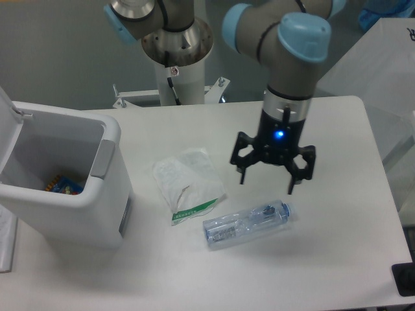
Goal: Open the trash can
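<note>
- The trash can point(97, 214) is seen with its lid raised.
- The gripper point(267, 183) is held above the table point(337, 259), fingers spread apart and empty.

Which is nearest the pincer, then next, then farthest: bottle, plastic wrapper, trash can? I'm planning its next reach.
From the pincer:
1. Bottle, just below it, toward the front edge.
2. Plastic wrapper, mid-table, toward the can.
3. Trash can, far end, lid open.

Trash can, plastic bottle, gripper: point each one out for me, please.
trash can point(97, 214), fixed camera, on its white front wall.
plastic bottle point(243, 225), fixed camera, on its clear body.
gripper point(267, 181), fixed camera, midway between its open fingertips.
</note>
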